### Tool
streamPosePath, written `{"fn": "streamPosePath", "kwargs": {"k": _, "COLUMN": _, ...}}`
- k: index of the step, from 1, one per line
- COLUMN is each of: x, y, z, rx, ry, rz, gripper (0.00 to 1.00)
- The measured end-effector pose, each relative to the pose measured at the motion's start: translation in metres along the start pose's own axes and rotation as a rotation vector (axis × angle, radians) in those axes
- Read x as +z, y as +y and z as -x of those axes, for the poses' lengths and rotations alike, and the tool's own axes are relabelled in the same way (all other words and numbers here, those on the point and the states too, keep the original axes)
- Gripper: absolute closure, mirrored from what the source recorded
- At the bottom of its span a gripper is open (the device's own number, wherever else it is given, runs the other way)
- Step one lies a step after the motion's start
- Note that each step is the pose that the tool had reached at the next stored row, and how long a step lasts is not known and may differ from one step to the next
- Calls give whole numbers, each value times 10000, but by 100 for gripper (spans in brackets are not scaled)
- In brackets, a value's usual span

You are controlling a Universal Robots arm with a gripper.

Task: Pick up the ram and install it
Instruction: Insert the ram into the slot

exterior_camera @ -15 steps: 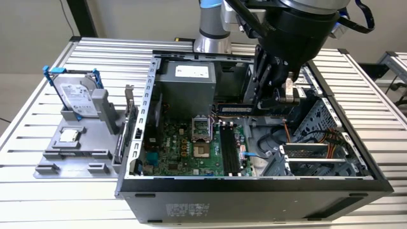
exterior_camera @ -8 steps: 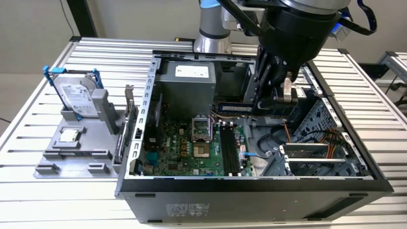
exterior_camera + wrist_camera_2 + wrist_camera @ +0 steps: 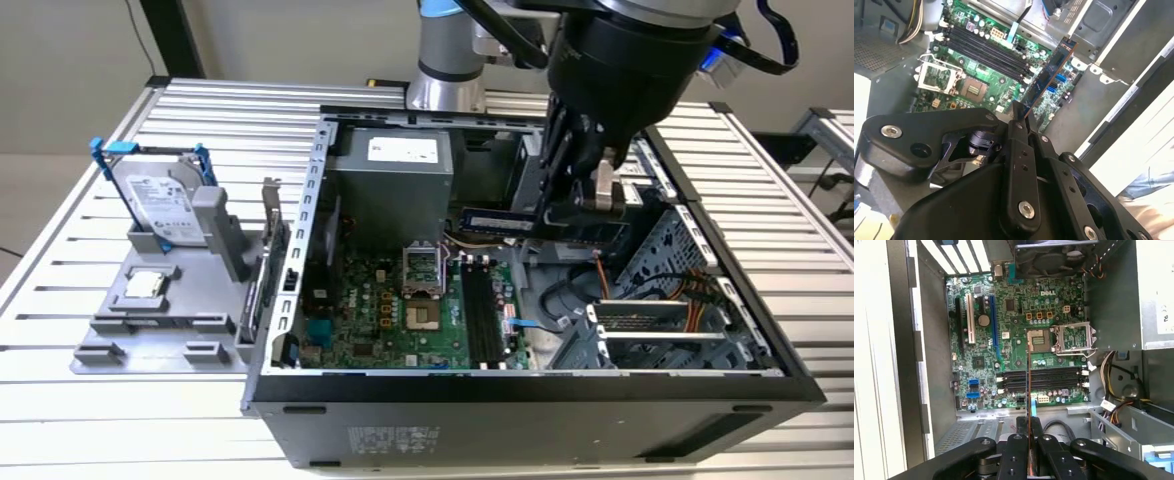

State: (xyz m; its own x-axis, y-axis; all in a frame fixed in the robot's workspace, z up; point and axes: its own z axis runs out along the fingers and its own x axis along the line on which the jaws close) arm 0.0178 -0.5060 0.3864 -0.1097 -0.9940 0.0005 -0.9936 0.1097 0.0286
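Note:
The ram (image 3: 501, 221) is a long dark bluish stick, and my gripper (image 3: 594, 215) is shut on it near its middle. It hangs level above the open computer case, over the area between the power supply and the drive cage. In the first wrist view the ram (image 3: 1049, 75) (image 3: 1028, 390) runs out edge-on from between the fingers of my gripper (image 3: 1021, 122) (image 3: 1028, 427). The black memory slots (image 3: 481, 310) (image 3: 1041, 380) (image 3: 984, 50) lie below on the green motherboard, and the stick is held well above them.
A grey power supply (image 3: 394, 170) stands in the case's back left corner. The open processor socket (image 3: 424, 290) sits beside the slots. Drive cage and orange cables (image 3: 654, 320) lie at the exterior view's right. Outside, a grey holder carries a hard drive (image 3: 163, 205) and a silver chip (image 3: 144, 285).

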Motion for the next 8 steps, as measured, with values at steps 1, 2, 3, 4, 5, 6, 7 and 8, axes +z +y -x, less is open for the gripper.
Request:
{"fn": "streamPosePath", "kwargs": {"k": 1, "x": 0, "y": -2, "z": 5, "rx": 43, "ry": -1, "rz": 0, "gripper": 100}}
{"fn": "streamPosePath", "kwargs": {"k": 2, "x": 0, "y": -2, "z": 5, "rx": 53, "ry": 0, "rz": 0, "gripper": 100}}
{"fn": "streamPosePath", "kwargs": {"k": 3, "x": 0, "y": -2, "z": 5, "rx": 53, "ry": 0, "rz": 0, "gripper": 100}}
{"fn": "streamPosePath", "kwargs": {"k": 4, "x": 0, "y": -2, "z": 5, "rx": 53, "ry": 1, "rz": 0, "gripper": 100}}
{"fn": "streamPosePath", "kwargs": {"k": 5, "x": 0, "y": -3, "z": 6, "rx": 53, "ry": 1, "rz": 0, "gripper": 100}}
{"fn": "streamPosePath", "kwargs": {"k": 6, "x": 0, "y": -3, "z": 5, "rx": 53, "ry": 2, "rz": 0, "gripper": 100}}
{"fn": "streamPosePath", "kwargs": {"k": 7, "x": 0, "y": -3, "z": 5, "rx": 54, "ry": 2, "rz": 0, "gripper": 100}}
{"fn": "streamPosePath", "kwargs": {"k": 8, "x": 0, "y": -3, "z": 5, "rx": 54, "ry": 2, "rz": 0, "gripper": 100}}
